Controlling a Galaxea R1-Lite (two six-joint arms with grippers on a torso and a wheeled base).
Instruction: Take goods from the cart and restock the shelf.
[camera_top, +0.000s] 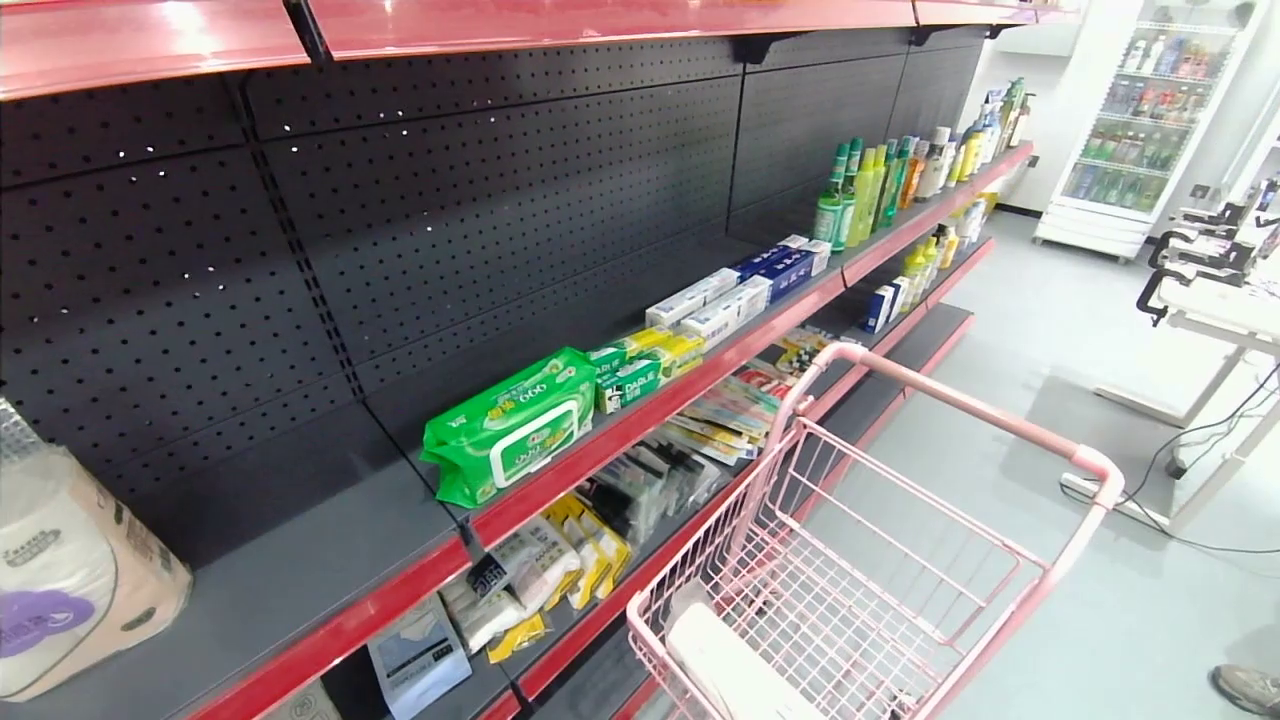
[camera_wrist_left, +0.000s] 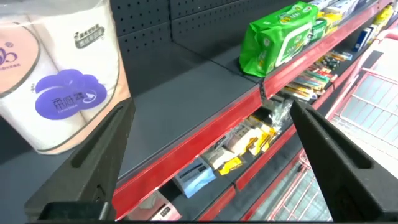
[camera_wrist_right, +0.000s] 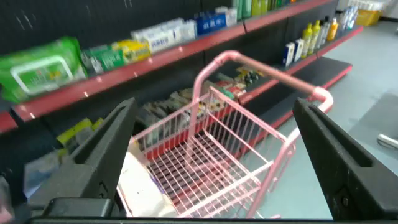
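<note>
Left hand (camera_wrist_left: 211, 112) and right hand (camera_wrist_right: 214, 106) were matte black; fingers (camera_wrist_left: 93, 168) were broad, flat, angular, tapering toward tips.

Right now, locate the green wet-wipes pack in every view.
Head view: green wet-wipes pack on the red-edged shelf, left of centre.
Left wrist view: pack on same shelf, beyond the toilet paper.
Right wrist view: pack on shelf beyond the pink cart.
Shared landmark: pink cart.
</note>
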